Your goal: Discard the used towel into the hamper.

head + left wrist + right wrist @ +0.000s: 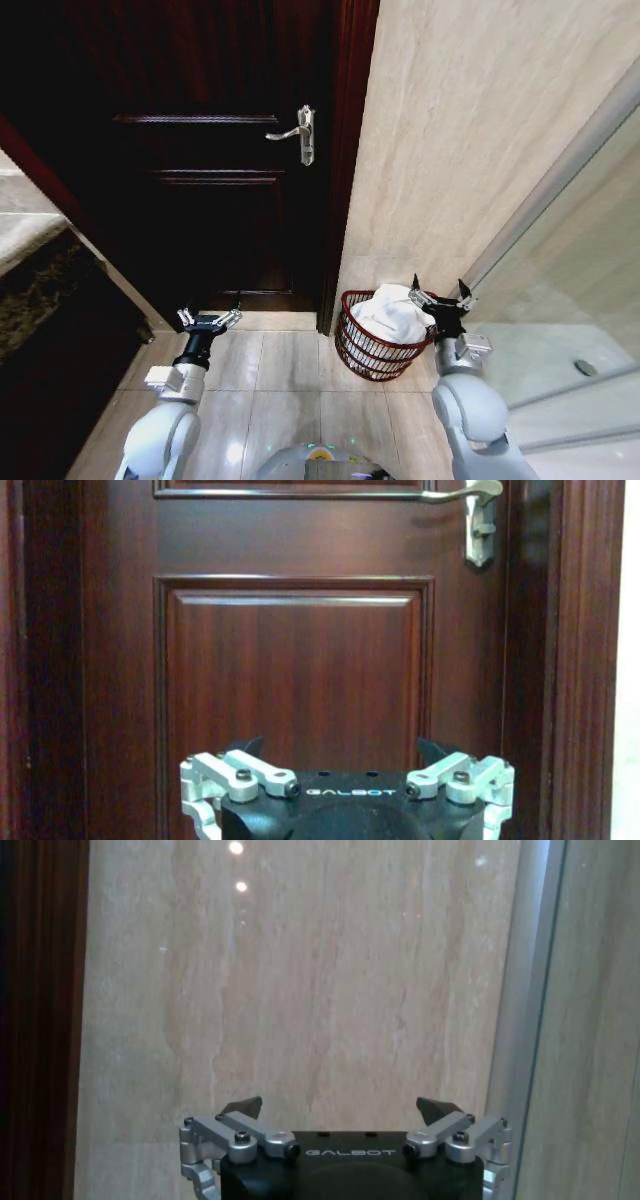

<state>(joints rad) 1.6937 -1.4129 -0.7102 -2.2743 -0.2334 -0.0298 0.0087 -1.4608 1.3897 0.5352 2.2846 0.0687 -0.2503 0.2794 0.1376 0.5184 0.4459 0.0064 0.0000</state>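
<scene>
The hamper [352,352], a small round reddish-brown openwork basket, stands on the tiled floor at the foot of the beige wall, just right of the door frame. A crumpled white towel [392,315] lies inside it and bulges above the rim. My right gripper [440,295] is open and empty, held just right of the hamper's rim, and faces the beige wall [340,1114]. My left gripper [209,318] is open and empty too, low in front of the dark door [340,750].
A dark wooden door [200,200] with a silver lever handle [297,133] is shut ahead. A glass shower partition [560,300] with a metal frame stands on the right. A dark stone counter [40,290] borders the left. Light floor tiles [290,370] lie between the arms.
</scene>
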